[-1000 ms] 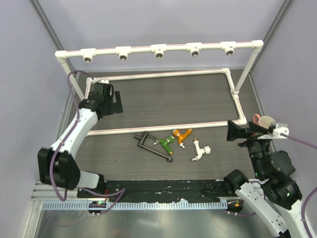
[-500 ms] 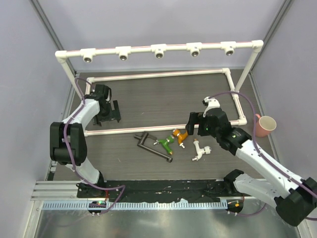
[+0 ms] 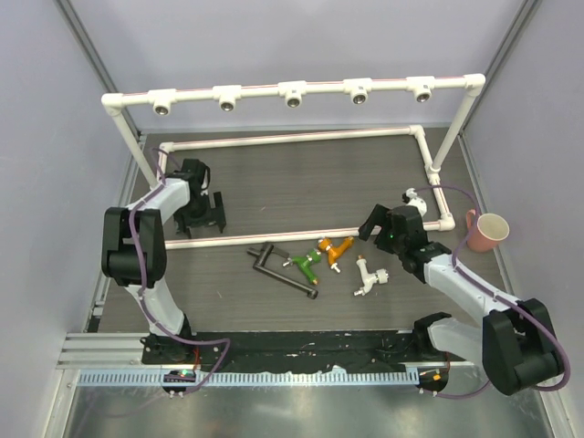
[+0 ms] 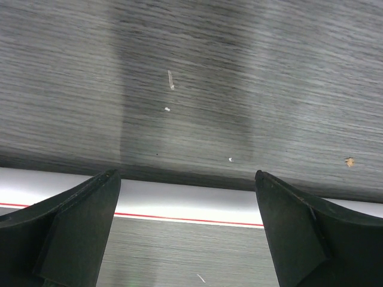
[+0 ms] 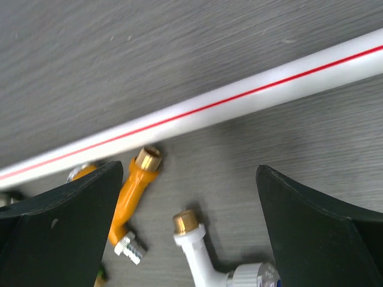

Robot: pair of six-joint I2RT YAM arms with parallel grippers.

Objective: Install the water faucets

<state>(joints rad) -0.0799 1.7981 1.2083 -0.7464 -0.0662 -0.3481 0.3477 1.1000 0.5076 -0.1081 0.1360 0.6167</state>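
Observation:
Four faucets lie on the dark table: black (image 3: 281, 268), green (image 3: 307, 265), orange (image 3: 334, 250) and white (image 3: 369, 276). My right gripper (image 3: 381, 225) is open and empty, just above and right of the orange and white faucets. In the right wrist view the orange faucet (image 5: 133, 191) and the white faucet (image 5: 197, 248) lie between my fingers, brass threads up. My left gripper (image 3: 203, 212) is open and empty at the left, over the front pipe of the frame (image 4: 185, 203). No faucet shows in the left wrist view.
A white pipe frame (image 3: 292, 137) lies on the table, with an upright top bar (image 3: 292, 91) carrying several tee sockets. Its front pipe (image 5: 239, 98) has a red stripe. A pink cup (image 3: 486, 230) stands at the right edge.
My right arm has swung in from the far right to the faucets, then drawn back slightly right. My left gripper has come well down towards the front pipe.

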